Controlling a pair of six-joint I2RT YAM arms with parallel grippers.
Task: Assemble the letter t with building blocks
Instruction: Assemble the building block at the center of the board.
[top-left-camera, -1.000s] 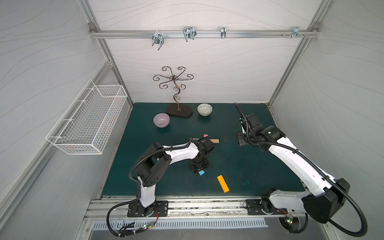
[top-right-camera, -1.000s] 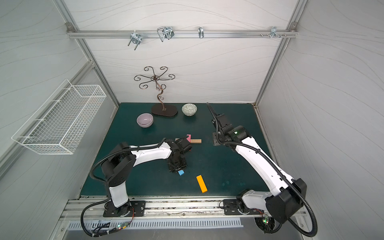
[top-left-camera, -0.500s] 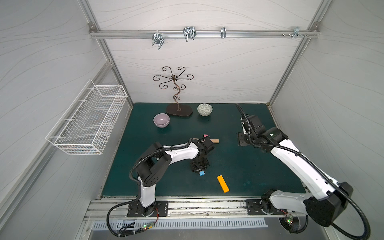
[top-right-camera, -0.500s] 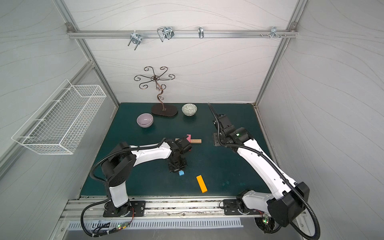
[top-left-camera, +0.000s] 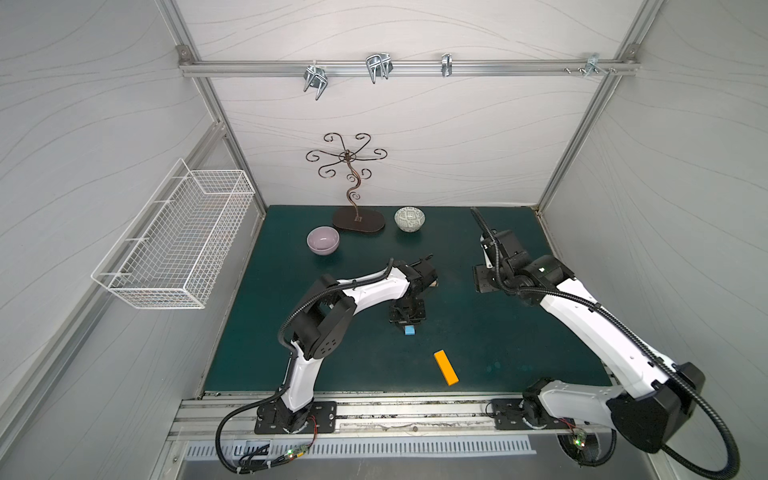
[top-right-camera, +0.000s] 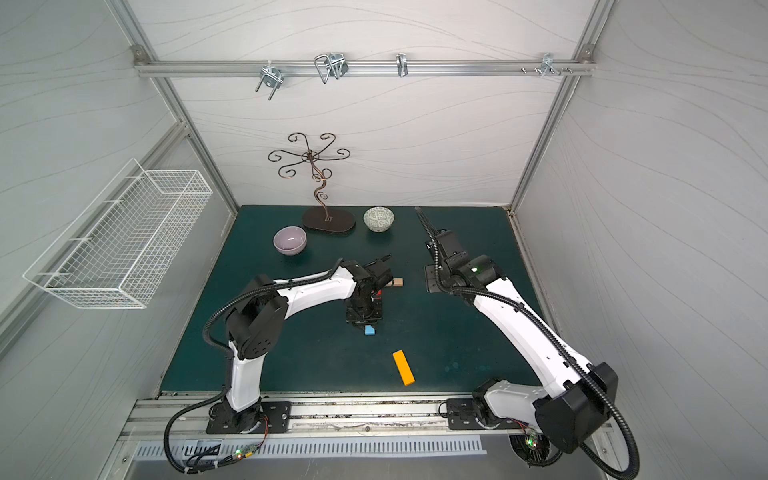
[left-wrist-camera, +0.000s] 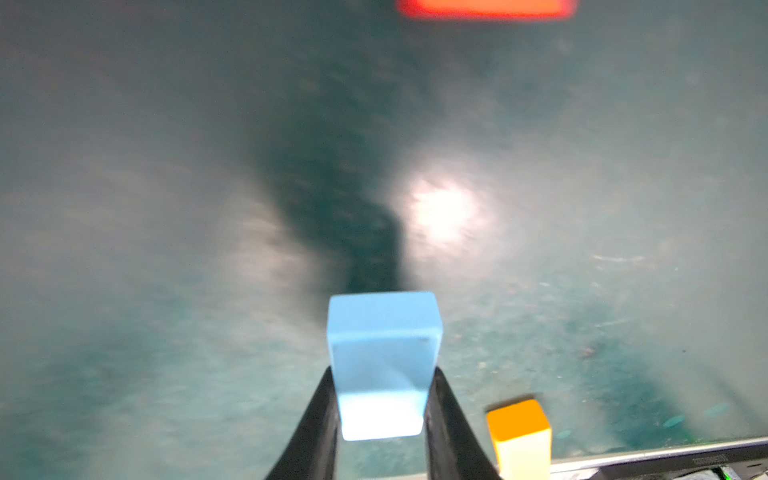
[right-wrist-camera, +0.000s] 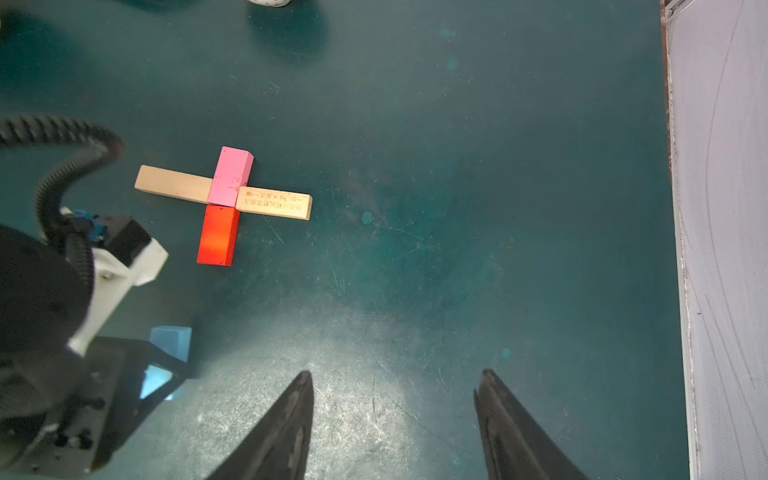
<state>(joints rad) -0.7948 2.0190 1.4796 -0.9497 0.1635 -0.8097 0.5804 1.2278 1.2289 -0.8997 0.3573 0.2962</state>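
Blue block (left-wrist-camera: 382, 357), left fingers (left-wrist-camera: 318, 424); patterned bowl (top-left-camera: 409, 225) contents unclear

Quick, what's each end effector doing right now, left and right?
Left end effector: closed, holding the small light blue rectangular block.
Right end effector: open, holding nothing.
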